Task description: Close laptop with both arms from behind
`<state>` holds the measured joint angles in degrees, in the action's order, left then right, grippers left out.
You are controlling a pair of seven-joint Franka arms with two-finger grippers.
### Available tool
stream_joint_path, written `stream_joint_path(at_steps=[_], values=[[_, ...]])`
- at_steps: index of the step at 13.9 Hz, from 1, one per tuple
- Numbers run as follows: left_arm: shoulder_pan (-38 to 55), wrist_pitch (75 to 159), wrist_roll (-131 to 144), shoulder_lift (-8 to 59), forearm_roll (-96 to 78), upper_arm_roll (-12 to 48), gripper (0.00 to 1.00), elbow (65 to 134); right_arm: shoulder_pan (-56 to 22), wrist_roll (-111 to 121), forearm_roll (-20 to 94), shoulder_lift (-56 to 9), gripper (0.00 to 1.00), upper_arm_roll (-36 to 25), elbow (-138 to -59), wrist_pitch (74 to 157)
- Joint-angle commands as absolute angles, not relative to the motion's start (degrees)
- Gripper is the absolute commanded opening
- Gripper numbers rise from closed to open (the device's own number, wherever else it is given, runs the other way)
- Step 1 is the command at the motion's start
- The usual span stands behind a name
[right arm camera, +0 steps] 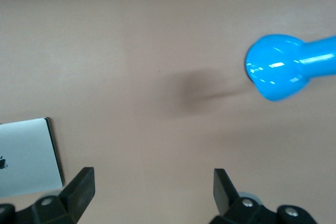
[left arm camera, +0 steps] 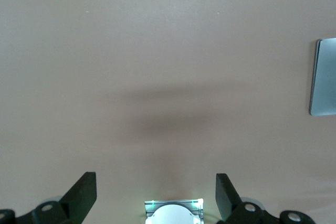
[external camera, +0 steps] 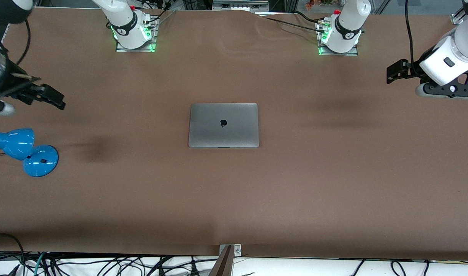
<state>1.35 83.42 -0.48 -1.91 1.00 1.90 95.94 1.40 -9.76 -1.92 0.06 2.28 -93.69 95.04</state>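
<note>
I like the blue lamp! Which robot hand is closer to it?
Right. The right gripper hangs just above the blue lamp; the left gripper is over the table's other end, past the closed laptop.

- The laptop point(external camera: 223, 125) lies shut, with a dark apple logo point(external camera: 223, 123) in the middle of its lid; no lettering goes with it.
- The right wrist view catches part of the same logo point(right arm camera: 2, 162) at the picture's edge.
- Each arm's base joint carries a small mark on its black band point(external camera: 120, 29), too small to read.
- No other text, number or label can be read.
</note>
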Motion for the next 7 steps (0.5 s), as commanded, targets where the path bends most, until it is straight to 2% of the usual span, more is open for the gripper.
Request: stream_joint_path(at_steps=[1,3,7], values=[[-0.9,91.6,-6.1,-8.9,0.6,1.2,1.0,107.2,-0.5,-8.8,-1.2,2.4,1.0,-0.1,-93.0,90.5],[-0.8,92.8,-6.5,-10.8,0.7,-0.6,1.0,110.3,-0.5,-8.8,-1.7,2.1,1.0,-0.2,-91.0,87.6],[-0.7,94.7,-5.6,-16.3,2.8,0.2,1.0,116.5,-1.0,-9.8,-1.8,0.5,1.0,-0.2,-91.4,88.7]])
